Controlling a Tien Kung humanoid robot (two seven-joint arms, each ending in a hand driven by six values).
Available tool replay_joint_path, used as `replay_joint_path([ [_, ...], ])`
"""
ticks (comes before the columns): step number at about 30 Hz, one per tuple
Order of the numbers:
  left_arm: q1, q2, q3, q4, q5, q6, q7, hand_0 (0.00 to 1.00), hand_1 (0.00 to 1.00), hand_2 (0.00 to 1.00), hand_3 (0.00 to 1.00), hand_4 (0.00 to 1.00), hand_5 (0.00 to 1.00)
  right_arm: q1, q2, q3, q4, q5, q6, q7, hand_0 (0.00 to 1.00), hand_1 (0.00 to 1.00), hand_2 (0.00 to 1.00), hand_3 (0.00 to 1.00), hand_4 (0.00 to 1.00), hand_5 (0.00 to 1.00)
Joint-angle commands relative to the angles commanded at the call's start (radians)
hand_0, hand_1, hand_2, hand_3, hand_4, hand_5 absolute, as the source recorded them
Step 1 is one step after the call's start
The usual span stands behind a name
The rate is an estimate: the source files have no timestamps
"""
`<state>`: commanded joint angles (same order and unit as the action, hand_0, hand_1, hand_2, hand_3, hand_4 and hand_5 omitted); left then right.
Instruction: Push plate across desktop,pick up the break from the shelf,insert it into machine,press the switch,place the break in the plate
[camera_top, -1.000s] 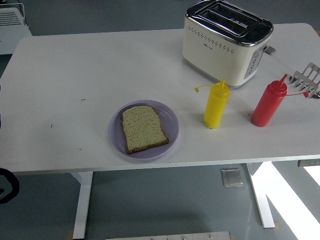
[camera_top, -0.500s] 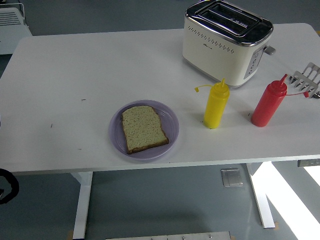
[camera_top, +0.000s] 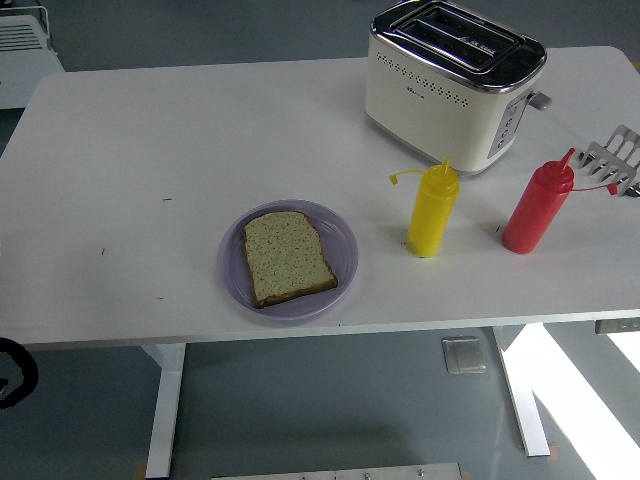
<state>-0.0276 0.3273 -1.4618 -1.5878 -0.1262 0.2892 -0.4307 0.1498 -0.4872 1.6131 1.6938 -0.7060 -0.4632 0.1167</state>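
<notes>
Bread slice flat on purple plate, lower centre of table, looks like final step done. Toaster upper right, slots empty. You can't judge hand state: neither hand in frame.

We see a white desk with rounded far corners, standing on white legs over a grey-blue floor. Past the desk's far left corner stands a white slatted unit, cut off by the frame. Beyond the near right corner a bright patch of light falls across the floor. A small pale square plate lies on the floor under the near edge, and a light strip runs along the bottom.
</notes>
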Motion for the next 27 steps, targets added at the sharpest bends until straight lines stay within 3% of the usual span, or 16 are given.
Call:
replay_joint_path([
  [2, 0.000, 0.000, 0.000, 0.001, 0.000, 0.001, -0.001, 0.779, 0.693, 0.639, 0.630, 0.655, 0.998, -0.001, 0.000, 0.007, -0.001, 0.001, -0.001, 0.001, 0.665, 0.598, 0.425, 0.472, 0.764, 0.175],
  [3, 0.000, 0.000, -0.001, 0.001, 0.000, 0.001, -0.001, 0.779, 0.693, 0.639, 0.629, 0.653, 0.998, -0.002, -0.001, 0.009, -0.001, 0.002, -0.001, 0.001, 0.675, 0.681, 0.604, 0.345, 0.764, 0.174],
  [8, 0.002, 0.000, 0.001, 0.001, -0.001, 0.001, -0.002, 0.779, 0.693, 0.639, 0.629, 0.653, 0.998, -0.005, -0.002, 0.019, -0.001, 0.006, 0.002, 0.003, 0.675, 0.681, 0.604, 0.345, 0.764, 0.174],
  [9, 0.002, 0.000, 0.001, 0.001, -0.001, 0.002, -0.002, 0.778, 0.693, 0.640, 0.629, 0.652, 0.998, -0.006, -0.003, 0.020, -0.001, 0.006, 0.005, 0.002, 0.685, 0.718, 0.702, 0.277, 0.763, 0.171],
  [20, 0.005, 0.000, -0.001, -0.003, -0.004, 0.002, -0.003, 0.779, 0.693, 0.640, 0.630, 0.652, 0.998, -0.011, -0.007, 0.023, 0.002, -0.006, 0.037, -0.019, 0.691, 0.720, 0.729, 0.329, 0.762, 0.166],
  [21, 0.007, 0.000, -0.002, -0.004, -0.005, 0.001, -0.003, 0.779, 0.693, 0.641, 0.628, 0.652, 0.998, -0.012, -0.008, 0.023, 0.001, -0.009, 0.048, -0.024, 0.708, 0.727, 0.756, 0.665, 0.765, 0.164],
  [26, 0.017, 0.002, -0.008, -0.011, -0.012, -0.001, 0.000, 0.779, 0.693, 0.641, 0.628, 0.652, 0.998, -0.019, -0.009, 0.022, -0.003, -0.013, 0.074, -0.033, 0.708, 0.727, 0.756, 0.665, 0.765, 0.164],
  [27, 0.020, 0.003, -0.009, -0.014, -0.013, -0.002, 0.001, 0.779, 0.693, 0.640, 0.628, 0.654, 0.998, -0.021, -0.009, 0.024, -0.003, -0.012, 0.076, -0.033, 0.718, 0.730, 0.762, 0.772, 0.770, 0.168],
])
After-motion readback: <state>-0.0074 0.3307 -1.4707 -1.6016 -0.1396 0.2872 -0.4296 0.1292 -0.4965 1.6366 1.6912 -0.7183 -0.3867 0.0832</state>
